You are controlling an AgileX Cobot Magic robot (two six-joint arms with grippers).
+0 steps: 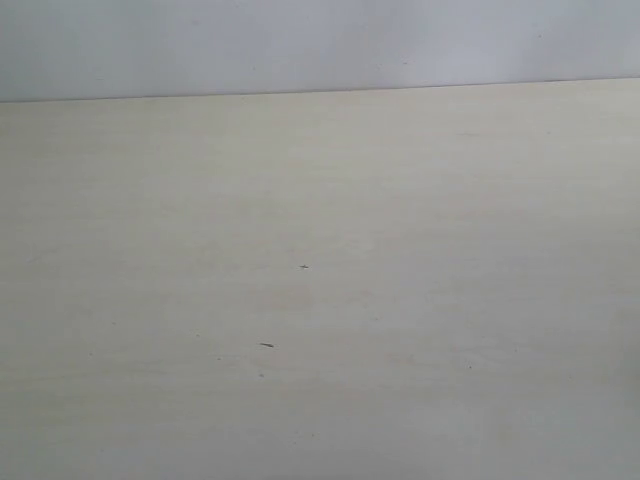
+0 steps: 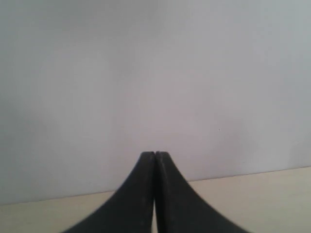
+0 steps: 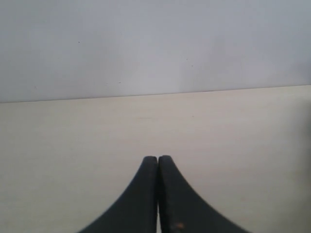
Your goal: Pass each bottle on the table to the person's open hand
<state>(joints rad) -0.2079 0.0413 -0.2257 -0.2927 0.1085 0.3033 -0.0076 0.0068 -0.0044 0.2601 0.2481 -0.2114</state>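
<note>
Nearest the wrist cameras, the black, tapering left end effector (image 2: 155, 155) is seen clenched, its two fingers pressed tip to tip with nothing between them. The black, tapering right end effector (image 3: 158, 158) is clenched in the same way and is likewise empty. Beyond the fingertips, the wide, flat, pale beige wood-grain bench (image 1: 320, 400) is spread out, marked only by a few tiny dark specks (image 1: 266, 345) near its middle. No small plastic bottles are shown in any of the three views, so where they stand cannot be told; the person's open hand is not shown either. Farthest off, a plain pale grey wall (image 1: 300, 45) is met by the back edge of the bench. Bottles of that kind would be judged light, smooth-sided and somewhat yielding, so one could slip or tip if pinched high or squeezed hard. A hold would best be taken around the middle of the body, below the cap, with the fingers first opened wider than the bottle. The cap end would be left free to be received by the palm.
</note>
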